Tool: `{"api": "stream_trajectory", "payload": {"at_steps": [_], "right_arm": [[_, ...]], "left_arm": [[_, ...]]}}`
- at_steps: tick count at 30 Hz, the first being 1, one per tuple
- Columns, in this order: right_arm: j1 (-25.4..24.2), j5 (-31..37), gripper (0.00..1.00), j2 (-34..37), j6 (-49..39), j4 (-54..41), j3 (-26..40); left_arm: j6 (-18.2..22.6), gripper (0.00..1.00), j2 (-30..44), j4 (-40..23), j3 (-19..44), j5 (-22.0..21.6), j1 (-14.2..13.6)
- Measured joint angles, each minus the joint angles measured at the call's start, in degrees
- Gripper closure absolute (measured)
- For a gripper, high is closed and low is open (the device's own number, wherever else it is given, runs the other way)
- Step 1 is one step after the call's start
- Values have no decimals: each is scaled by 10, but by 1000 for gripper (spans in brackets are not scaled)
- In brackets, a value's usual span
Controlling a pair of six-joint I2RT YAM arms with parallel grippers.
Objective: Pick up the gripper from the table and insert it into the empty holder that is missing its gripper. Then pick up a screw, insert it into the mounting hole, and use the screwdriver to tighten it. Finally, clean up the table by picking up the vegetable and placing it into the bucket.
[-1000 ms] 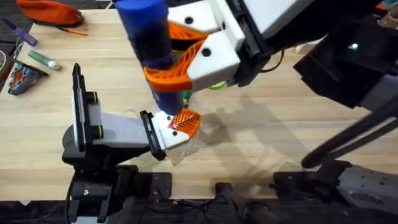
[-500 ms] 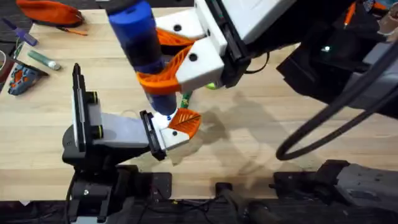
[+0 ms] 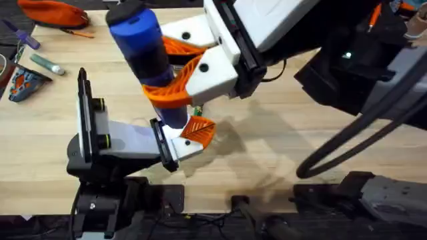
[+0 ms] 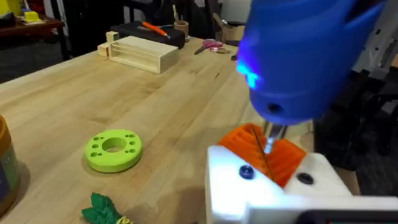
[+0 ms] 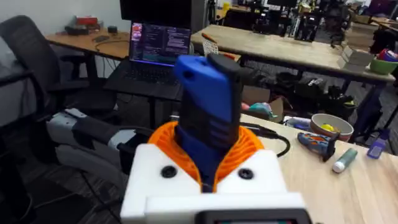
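One screwdriver [image 3: 148, 57], shifted left.

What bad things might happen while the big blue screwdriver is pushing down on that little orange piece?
The blue cylindrical electric screwdriver leans in the right hand, so its thin metal tip might slip off the small orange plastic wedge. Pressing down may also nudge the white plastic holder sideways.

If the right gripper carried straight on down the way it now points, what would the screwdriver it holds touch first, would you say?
Probably the orange gripper seated in the holder: the screwdriver in the right gripper has its tip right at it, though contact is unclear.
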Motion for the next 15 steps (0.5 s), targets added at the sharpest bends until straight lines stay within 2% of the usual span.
{"api": "stream_trajectory", "payload": {"at_steps": [15], "right_arm": [[0,0,935,1,-6,-9,0]], "left_arm": [[0,992,0,0,0,0,0]]}}
